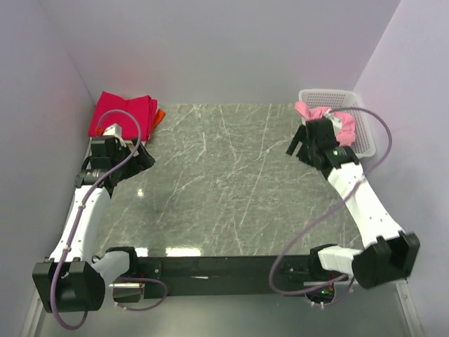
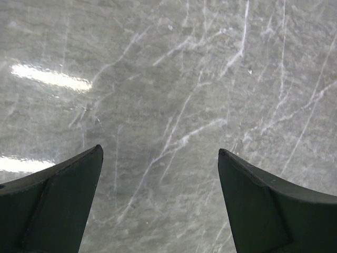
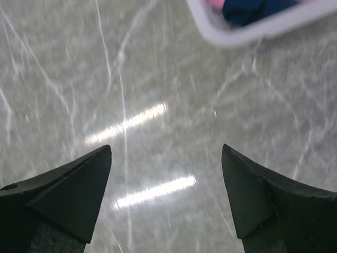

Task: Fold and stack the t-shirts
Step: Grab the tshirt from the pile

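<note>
A folded magenta-red t-shirt point(image 1: 123, 112) lies at the table's far left corner, with an orange t-shirt point(image 1: 160, 116) peeking out from under its right edge. A light pink t-shirt point(image 1: 317, 111) hangs over the rim of a white mesh basket point(image 1: 327, 94) at the far right. A dark blue t-shirt point(image 3: 246, 9) lies inside that basket point(image 3: 253, 29). My left gripper point(image 1: 142, 159) is open and empty just in front of the red stack, over bare marble point(image 2: 160, 153). My right gripper point(image 1: 299, 147) is open and empty beside the basket's near left corner point(image 3: 166, 150).
The dark marble table point(image 1: 224, 182) is enclosed by pale walls on the left, back and right. The basket stands against the right wall. Purple cables loop around both arms. A black bar with the arm bases runs along the near edge.
</note>
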Controlling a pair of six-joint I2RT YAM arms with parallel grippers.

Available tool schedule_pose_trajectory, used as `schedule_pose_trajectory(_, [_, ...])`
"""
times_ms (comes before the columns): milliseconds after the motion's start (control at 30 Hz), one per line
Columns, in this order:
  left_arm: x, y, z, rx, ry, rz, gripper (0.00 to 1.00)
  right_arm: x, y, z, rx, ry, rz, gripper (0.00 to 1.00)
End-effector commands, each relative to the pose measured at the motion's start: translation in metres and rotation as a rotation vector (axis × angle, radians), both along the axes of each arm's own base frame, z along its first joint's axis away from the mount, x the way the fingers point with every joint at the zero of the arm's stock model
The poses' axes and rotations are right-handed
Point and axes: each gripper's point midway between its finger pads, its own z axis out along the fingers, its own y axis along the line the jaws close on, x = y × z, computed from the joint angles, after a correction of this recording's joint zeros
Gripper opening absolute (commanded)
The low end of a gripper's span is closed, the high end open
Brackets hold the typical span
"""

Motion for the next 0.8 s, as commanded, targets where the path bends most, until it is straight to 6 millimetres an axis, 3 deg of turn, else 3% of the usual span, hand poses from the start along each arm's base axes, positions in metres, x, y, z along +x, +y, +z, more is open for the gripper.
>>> schedule_pose_trajectory(0, [0.016, 0.009, 0.029, 0.027, -0.081, 0.044, 0.96, 0.053, -0.016, 0.047, 0.006, -0.176, -0.127, 0.91])
schedule_pose_trajectory(33, [0.018, 0.012, 0.027, 0.038, -0.081, 0.056, 0.96, 0.073, -0.022, 0.05, 0.027, -0.183, -0.159, 0.91])
schedule_pose_trajectory(133, [0.024, 0.016, 0.017, 0.046, -0.052, 0.082, 0.97, 0.108, -0.034, 0.045, 0.056, -0.147, -0.238, 0.91])
schedule_pose_trajectory(333, [0.05, 0.009, 0.013, 0.004, -0.043, 0.064, 0.97, 0.159, -0.074, 0.033, 0.075, -0.108, -0.353, 0.89])
schedule_pose_trajectory(367, [0.058, 0.01, 0.021, 0.008, -0.064, 0.067, 0.97, 0.163, -0.091, 0.032, 0.073, -0.107, -0.393, 0.89])
schedule_pose_trajectory(433, [0.069, 0.014, 0.017, 0.024, -0.048, 0.075, 0.97, 0.175, -0.103, 0.025, 0.071, -0.091, -0.426, 0.89])
schedule_pose_trajectory(467, [0.077, 0.015, 0.025, 0.031, -0.064, 0.076, 0.97, 0.179, -0.109, 0.021, 0.074, -0.081, -0.436, 0.89])
schedule_pose_trajectory(500, [0.084, 0.017, 0.019, 0.04, -0.04, 0.072, 0.97, 0.183, -0.12, 0.007, 0.072, -0.046, -0.458, 0.88])
schedule_pose_trajectory(567, [0.099, 0.02, 0.02, 0.05, -0.032, 0.071, 0.97, 0.191, -0.127, 0.004, 0.09, -0.044, -0.472, 0.88])
schedule_pose_trajectory(767, [0.127, 0.019, 0.014, 0.04, -0.006, 0.039, 0.97, 0.208, -0.146, -0.045, 0.098, 0.047, -0.507, 0.86])
